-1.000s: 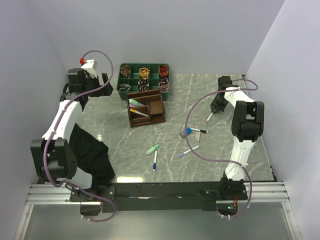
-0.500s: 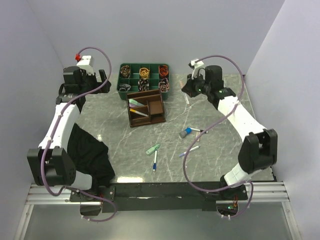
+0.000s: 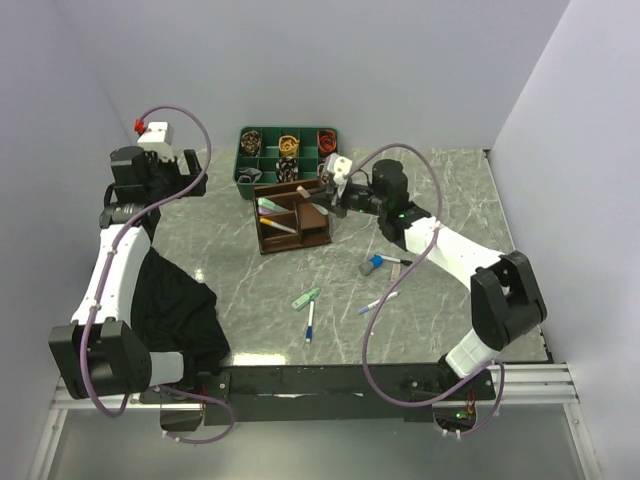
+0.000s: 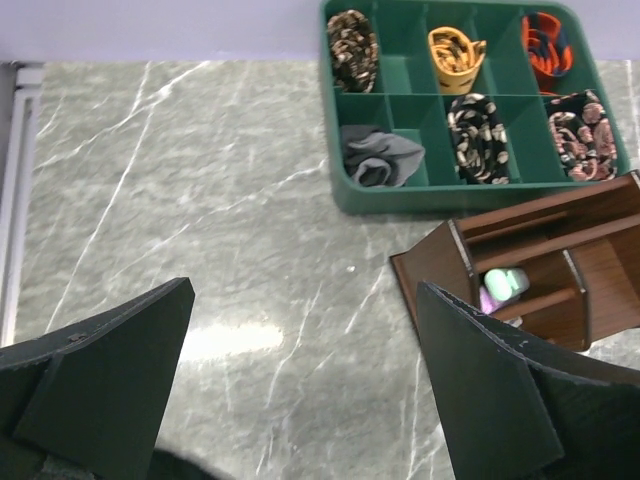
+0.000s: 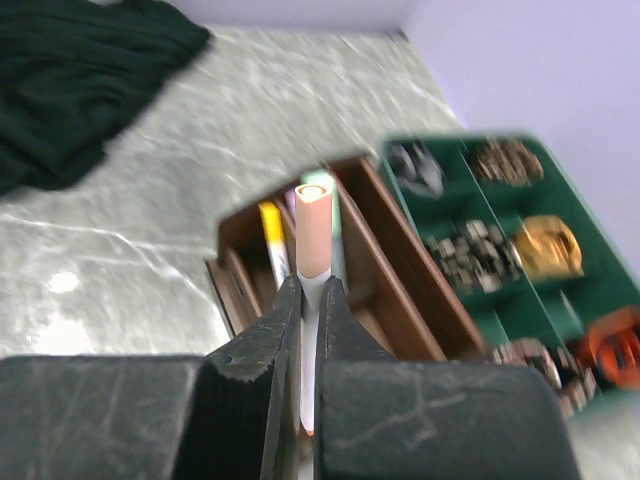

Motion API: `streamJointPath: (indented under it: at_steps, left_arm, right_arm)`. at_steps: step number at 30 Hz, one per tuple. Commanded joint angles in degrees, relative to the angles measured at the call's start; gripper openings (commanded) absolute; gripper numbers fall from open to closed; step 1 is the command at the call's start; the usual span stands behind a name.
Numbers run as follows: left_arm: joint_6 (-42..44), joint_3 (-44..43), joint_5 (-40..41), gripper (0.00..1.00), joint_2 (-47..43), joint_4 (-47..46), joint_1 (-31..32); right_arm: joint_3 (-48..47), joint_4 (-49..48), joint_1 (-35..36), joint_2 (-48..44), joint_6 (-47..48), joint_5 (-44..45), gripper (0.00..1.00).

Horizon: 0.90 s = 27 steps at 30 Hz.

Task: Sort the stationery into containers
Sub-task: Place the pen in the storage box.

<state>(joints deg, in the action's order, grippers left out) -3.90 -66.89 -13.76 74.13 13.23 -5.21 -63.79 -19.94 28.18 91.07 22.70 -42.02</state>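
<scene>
Right wrist view first: my right pincer (image 5: 308, 300) is clamped on a pink-capped white pen (image 5: 313, 225). Both fingers press on its barrel, and the capped end sticks out past them toward the middle of the frame. Beyond the cap sits the dark brown organiser (image 5: 405, 300), blurred, with a yellow pen (image 5: 272, 235) lying in a narrow compartment at its left in the frame. A green tray (image 5: 590, 300) of 10 compartments fills the right of that frame, and a black cloth (image 5: 90, 80) lies at the upper left.

From the top view, that pincer hangs over the upper right corner of the organiser, which stands on the desk (image 3: 230, 260) just below the green tray. I cannot tell whether the pen touches the organiser.

6 loose items lie on the desk in the lower middle of the top view, well apart from the organiser:
- a grey-blue cylinder (image 3: 370, 267)
- a black-capped white marker, by the cylinder
- a small beige block, by the cylinder
- a white pen with a blue end (image 3: 378, 302), below the cylinder
- a mint-green clip (image 3: 306, 298)
- a blue pen (image 3: 310, 325), just below the clip

My left pincer (image 4: 305, 290) has its fingers spread wide apart and holds nothing. It hovers over bare desk near the upper left of the top view. In its own camera, the tray is at the upper right and the organiser at the right edge.
</scene>
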Motion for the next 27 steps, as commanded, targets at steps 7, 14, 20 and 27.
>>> streamJointPath:
  at_steps: [7, 14, 20, 27]
  left_arm:
    - [0.0, 2.9, -1.0, 1.0, -5.7, -0.1, -3.4]
    - [-0.8, 4.3, -1.7, 1.0, -6.7, 0.0, -4.4]
    - [-1.5, 6.0, -2.1, 1.0, -7.2, -0.4, -4.5]
    - [-2.4, 6.2, -2.8, 1.0, -7.1, -0.8, -4.6]
  right_arm:
    - [-3.4, -9.9, 6.0, 6.7, 6.3, -8.5, 0.0]
    - [-6.9, -12.3, 7.4, 12.9, 6.0, -7.6, 0.0]
    - [-11.1, -11.2, 8.3, 17.1, 6.7, -6.1, 0.0]
    - [-15.2, -6.3, 8.9, 21.1, 10.0, -5.6, 0.0]
